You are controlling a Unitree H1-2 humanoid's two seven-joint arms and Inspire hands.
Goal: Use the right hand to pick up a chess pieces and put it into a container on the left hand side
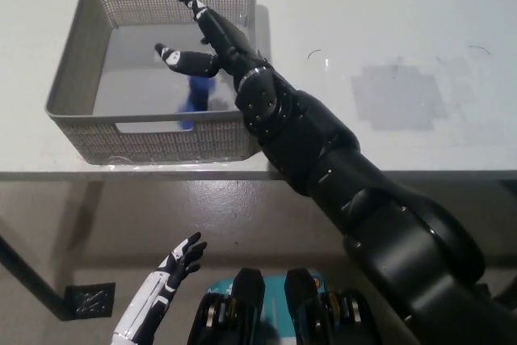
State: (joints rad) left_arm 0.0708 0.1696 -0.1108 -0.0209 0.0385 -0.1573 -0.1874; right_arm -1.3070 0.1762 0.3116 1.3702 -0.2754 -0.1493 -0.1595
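A grey mesh basket (pixel 77 70) stands on the white table at the upper left. My black right hand (pixel 202 42) is over the basket, open, fingers spread with nothing between them. Just below it a blue chess piece (pixel 195 98) shows inside the basket, blurred, near the front wall. My white left hand (pixel 170 272) rests low at the bottom left, below the table edge, fingers apart and holding nothing.
The white table (pixel 388 22) stretches right of the basket, with a faint grey patch (pixel 397 96) on it. The table's front edge (pixel 404 174) runs across the middle of the picture, with floor below it.
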